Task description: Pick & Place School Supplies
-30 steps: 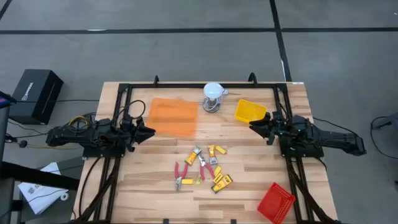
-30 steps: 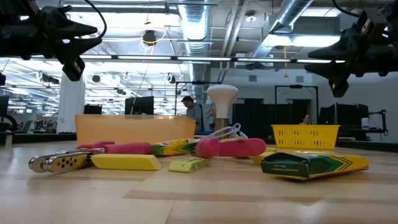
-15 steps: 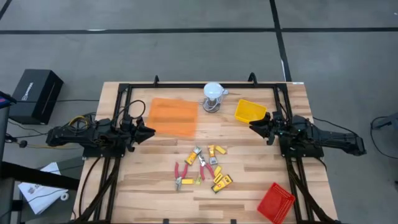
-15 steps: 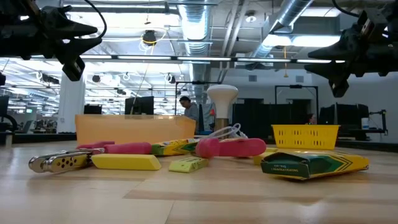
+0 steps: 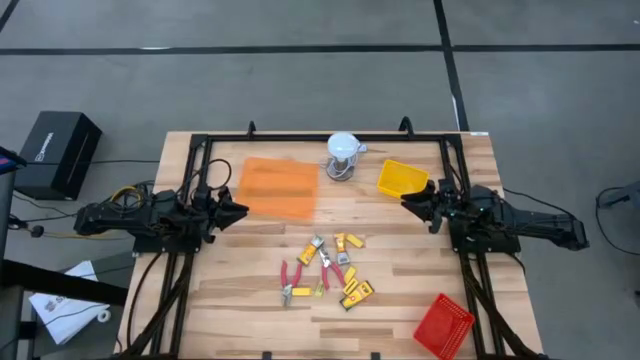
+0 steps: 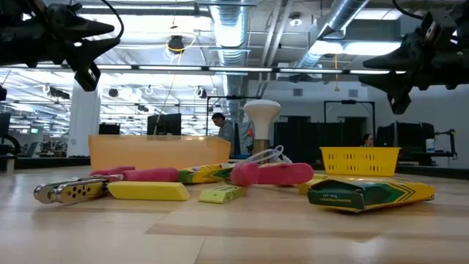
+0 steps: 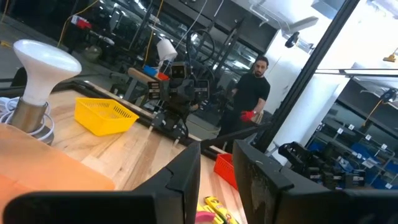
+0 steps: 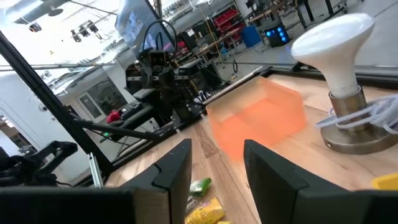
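Observation:
The school supplies (image 5: pixel 325 270) lie in a loose cluster on the wooden table's middle, toward the near edge: yellow packets (image 5: pixel 358 292), small yellow blocks (image 5: pixel 348 240) and red-handled tools (image 5: pixel 290 275). In the low view a packet (image 6: pixel 370 194), a yellow block (image 6: pixel 149 191) and red handles (image 6: pixel 271 173) lie flat on the table. My left gripper (image 5: pixel 243 211) hovers open at the table's left, beside the orange tray. My right gripper (image 5: pixel 404 200) hovers open at the right, next to the yellow tray. Both are well above the table and empty, also in their wrist views (image 7: pixel 219 146) (image 8: pixel 217 146).
An orange tray (image 5: pixel 280 187) stands at the far left, a yellow tray (image 5: pixel 400 178) at the far right, a red tray (image 5: pixel 443 325) at the near right corner. A white domed lamp (image 5: pixel 343 152) with a coiled cord stands at the far middle. People show in the room beyond.

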